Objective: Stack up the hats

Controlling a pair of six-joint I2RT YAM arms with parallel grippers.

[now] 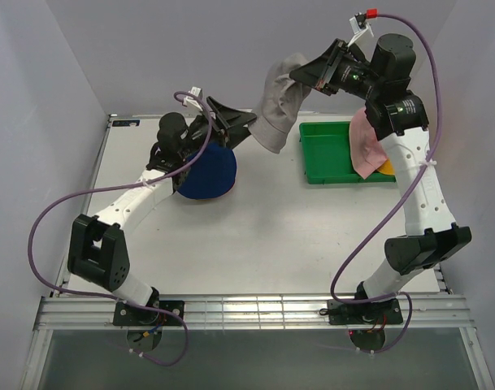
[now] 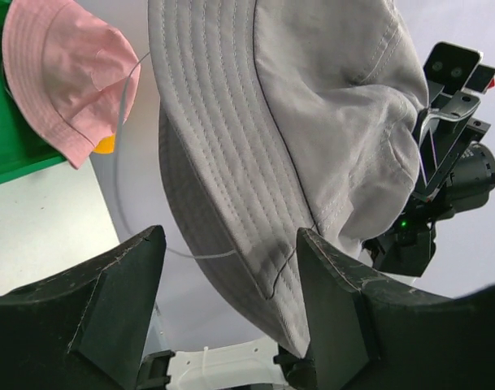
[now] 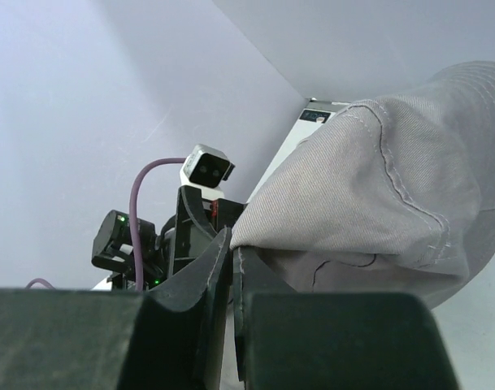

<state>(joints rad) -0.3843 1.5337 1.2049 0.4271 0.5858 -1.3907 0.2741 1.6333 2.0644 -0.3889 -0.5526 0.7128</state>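
My right gripper (image 1: 301, 79) is raised above the table's back and shut on the crown of the grey hat (image 1: 278, 104). The hat hangs down from it, and in the right wrist view the fingertips (image 3: 232, 237) pinch a fold of the grey hat (image 3: 377, 187). My left gripper (image 1: 245, 122) is open. The lower brim of the grey hat (image 2: 296, 122) sits between its fingers, close against the right finger (image 2: 328, 276). A blue hat (image 1: 212, 173) lies on the table under the left arm. A pink hat (image 1: 362, 145) and a yellow-orange hat (image 1: 386, 167) rest in the tray.
The green tray (image 1: 324, 154) stands at the back right, partly behind the right arm. In the left wrist view a thin wire (image 2: 119, 154) curves down beside the pink hat (image 2: 60, 73) and the green tray (image 2: 7, 154). White walls close in the back and sides.
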